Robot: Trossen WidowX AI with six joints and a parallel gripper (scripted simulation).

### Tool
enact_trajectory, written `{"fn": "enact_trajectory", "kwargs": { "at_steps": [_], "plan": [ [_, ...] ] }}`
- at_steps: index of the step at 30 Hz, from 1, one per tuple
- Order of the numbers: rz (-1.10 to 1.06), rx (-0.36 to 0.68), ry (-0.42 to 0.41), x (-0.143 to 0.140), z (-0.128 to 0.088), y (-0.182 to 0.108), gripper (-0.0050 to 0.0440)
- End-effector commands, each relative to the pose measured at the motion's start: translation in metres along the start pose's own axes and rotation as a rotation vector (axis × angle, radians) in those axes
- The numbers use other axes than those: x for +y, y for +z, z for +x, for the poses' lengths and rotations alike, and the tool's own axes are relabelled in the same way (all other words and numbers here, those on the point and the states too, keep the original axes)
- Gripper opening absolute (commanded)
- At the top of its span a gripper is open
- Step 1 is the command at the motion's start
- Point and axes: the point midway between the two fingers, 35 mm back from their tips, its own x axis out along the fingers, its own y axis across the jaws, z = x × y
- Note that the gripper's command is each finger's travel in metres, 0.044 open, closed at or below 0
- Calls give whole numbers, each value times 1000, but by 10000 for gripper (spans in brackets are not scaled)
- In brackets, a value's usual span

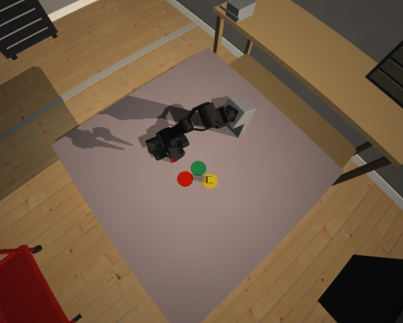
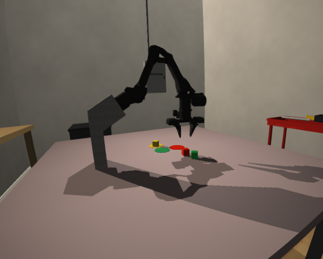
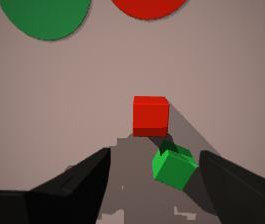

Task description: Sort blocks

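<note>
Blocks and circles sit near the middle of the table [image 2: 76,220]. Largest here is the arm [image 2: 163,67], bent over from its grey base [image 2: 100,128]; its gripper [image 2: 185,134] hangs apart and empty above the red block [image 2: 185,151] and green block [image 2: 194,154]. These two lie side by side outside the circles, just beside the red circle [image 2: 175,147]. The green circle [image 2: 162,150] is bare. The yellow block [image 2: 155,143] rests inside the yellow circle [image 2: 160,146].

One block [image 2: 155,143] in circle [image 2: 160,146]; two blocks [image 2: 185,151] [image 2: 194,154] side by side outside circles, under gripper [image 2: 185,134].
</note>
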Motion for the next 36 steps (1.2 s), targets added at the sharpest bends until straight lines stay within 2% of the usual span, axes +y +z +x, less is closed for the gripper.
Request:
{"fn": "enact_trajectory", "kwargs": {
  "at_steps": [1, 3, 9, 15, 31, 32, 34, 36],
  "plan": [
    [2, 6, -6, -2, 22, -1, 265],
    [1, 6, -9, -2, 32, 0, 265],
    [-1, 7, -15, -5, 37, 0, 265],
    [-1, 6, -18, -7, 60, 0, 265],
    [-3, 6, -17, -6, 80, 0, 265],
    [-2, 7, -15, -5, 80, 0, 241],
    [-2, 7, -15, -5, 80, 0, 241],
    [-5, 5, -22, -6, 78, 0, 210]
  ]
}}
